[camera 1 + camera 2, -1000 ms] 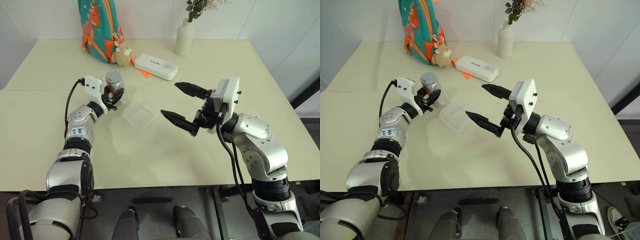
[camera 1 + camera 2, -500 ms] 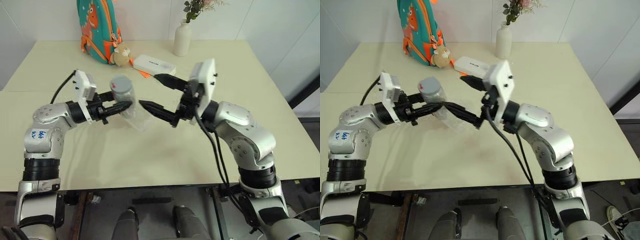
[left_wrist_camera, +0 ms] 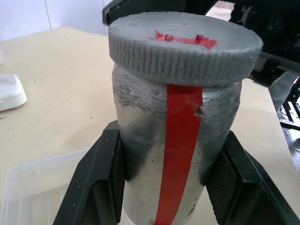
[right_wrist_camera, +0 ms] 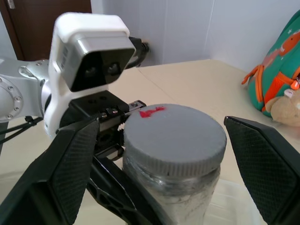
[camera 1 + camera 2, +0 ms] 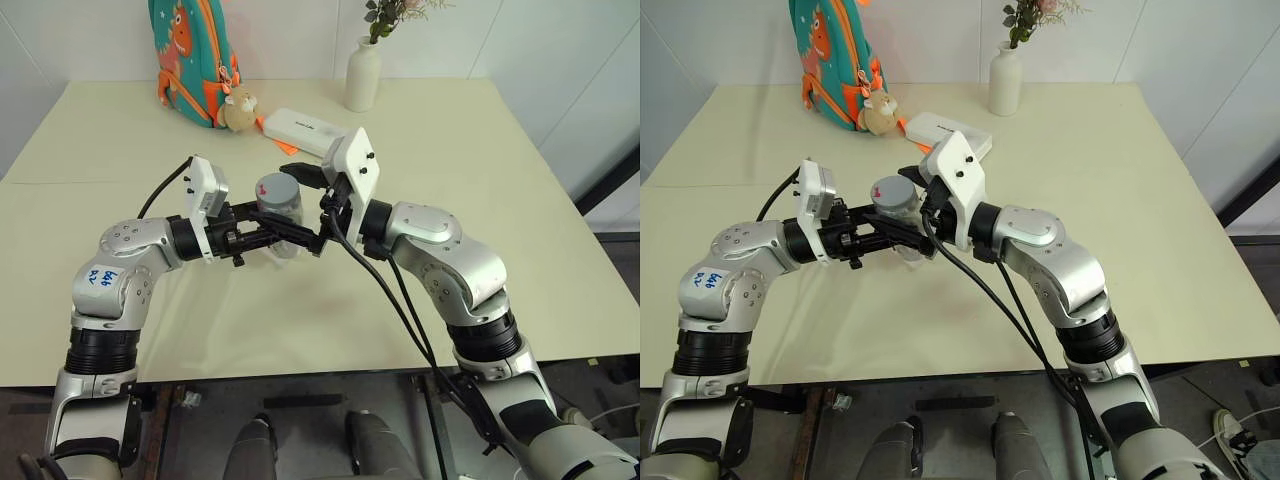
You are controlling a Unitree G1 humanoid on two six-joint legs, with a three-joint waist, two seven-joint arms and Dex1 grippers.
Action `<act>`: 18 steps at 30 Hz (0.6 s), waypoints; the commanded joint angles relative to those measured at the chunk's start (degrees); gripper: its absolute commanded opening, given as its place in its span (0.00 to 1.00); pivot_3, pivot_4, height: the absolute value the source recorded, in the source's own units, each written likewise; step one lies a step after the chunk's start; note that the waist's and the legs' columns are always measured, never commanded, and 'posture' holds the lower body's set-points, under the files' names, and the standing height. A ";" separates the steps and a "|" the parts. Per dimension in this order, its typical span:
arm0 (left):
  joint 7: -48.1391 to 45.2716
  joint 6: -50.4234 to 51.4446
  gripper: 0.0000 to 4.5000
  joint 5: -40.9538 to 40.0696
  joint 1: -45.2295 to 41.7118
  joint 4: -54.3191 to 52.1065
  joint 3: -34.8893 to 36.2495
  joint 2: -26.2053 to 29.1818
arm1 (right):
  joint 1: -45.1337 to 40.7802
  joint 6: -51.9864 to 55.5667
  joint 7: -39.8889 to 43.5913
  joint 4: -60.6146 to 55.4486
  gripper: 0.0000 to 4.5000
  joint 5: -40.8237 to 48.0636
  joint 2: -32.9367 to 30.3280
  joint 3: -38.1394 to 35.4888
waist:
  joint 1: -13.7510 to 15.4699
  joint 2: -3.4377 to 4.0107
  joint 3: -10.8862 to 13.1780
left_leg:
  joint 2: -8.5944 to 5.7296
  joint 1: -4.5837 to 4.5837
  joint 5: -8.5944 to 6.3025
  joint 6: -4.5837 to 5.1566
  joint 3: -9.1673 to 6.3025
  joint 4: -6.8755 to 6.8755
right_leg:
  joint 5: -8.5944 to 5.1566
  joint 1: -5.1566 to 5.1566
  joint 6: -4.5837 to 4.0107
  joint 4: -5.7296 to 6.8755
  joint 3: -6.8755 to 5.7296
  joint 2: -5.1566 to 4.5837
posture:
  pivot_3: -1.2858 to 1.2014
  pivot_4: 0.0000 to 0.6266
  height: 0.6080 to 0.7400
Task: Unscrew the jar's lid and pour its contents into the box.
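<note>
Jar (image 3: pixel 173 154) upright, lid (image 3: pixel 185 44) on top, squeezed by left gripper (image 5: pixel 262 238) above the box (image 3: pixel 33 192). Right gripper (image 4: pixel 159 154) wide open around lid, not touching.

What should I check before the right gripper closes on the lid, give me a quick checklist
1. Left gripper clamped on the jar body, a finger on each side: ok.
2. Jar upright, lid on top: ok.
3. Right gripper open, one finger either side of the lid, not touching it: ok.
4. Lid rim clear of the left gripper's fingers, which sit lower on the jar: ok.
5. Box on the table beneath the jar: ok.
6. Lid tightness: cannot tell.
</note>
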 commanded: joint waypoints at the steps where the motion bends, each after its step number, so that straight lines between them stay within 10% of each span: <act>1: -0.59 -0.99 0.42 -0.95 -0.39 -1.53 0.12 -0.04 | -1.72 -1.62 1.01 -0.52 1.00 -0.11 0.57 -1.01 | 0.00 0.00 0.00 | 0.00 0.00 0.00 0.00 0.00 0.00 | 0.00 0.00 0.00 -0.01 0.00 0.00 | 0.52 0.24 1.00; 12: -0.41 -1.85 0.42 -0.46 -0.23 -1.48 -0.32 -0.35 | -2.45 0.42 0.77 0.42 1.00 2.15 2.71 -4.56 | 0.00 0.00 0.00 | 0.00 -0.01 -0.01 -0.01 -0.01 -0.03 | 0.00 0.00 0.00 -0.05 0.00 0.00 | 0.52 0.24 1.00; 18: -0.21 -1.82 0.42 -0.59 -0.63 -1.59 -0.24 -0.30 | -1.85 1.03 2.34 0.16 0.65 2.38 2.38 -3.56 | -0.03 0.00 0.00 | 0.00 -0.01 -0.01 -0.01 0.00 -0.11 | 0.00 0.00 0.00 -0.13 0.00 0.00 | 0.52 0.24 1.00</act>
